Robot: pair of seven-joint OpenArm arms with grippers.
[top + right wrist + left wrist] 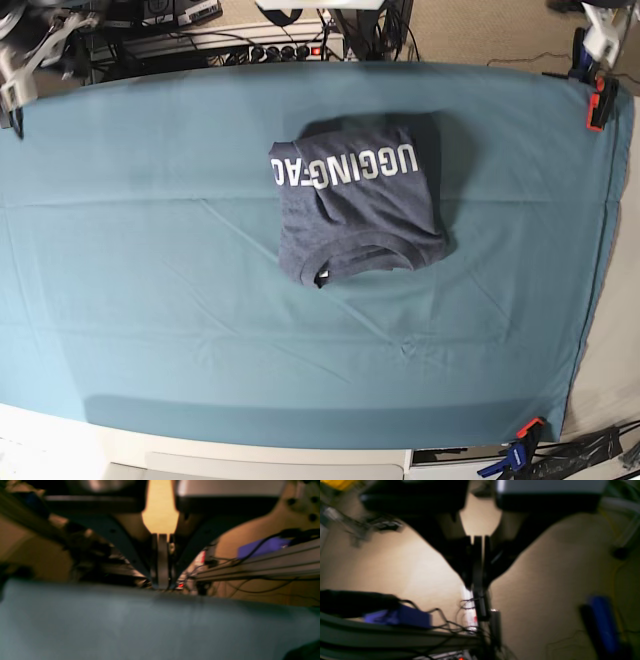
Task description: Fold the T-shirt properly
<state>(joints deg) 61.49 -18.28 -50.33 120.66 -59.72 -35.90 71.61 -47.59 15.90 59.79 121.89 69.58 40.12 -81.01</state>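
Observation:
The T-shirt (355, 200) lies folded into a compact dark blue-grey rectangle at the middle of the table, slightly toward the back. Its white lettering faces up and its crew neck points at the front edge. Neither gripper touches it. My left gripper (477, 582) is shut with nothing in it and hangs blurred over beige carpet. My right gripper (161, 581) is also shut and empty, just above the far edge of the teal cloth (150, 625). In the base view only parts of the right arm (35, 50) and left arm (600, 35) show, at the back corners.
The teal table cloth (150, 250) covers the table, held by an orange clamp (598, 100) at the back right and another (522, 432) at the front right. A power strip with cables (250, 45) and an aluminium rail (262, 562) run behind the table.

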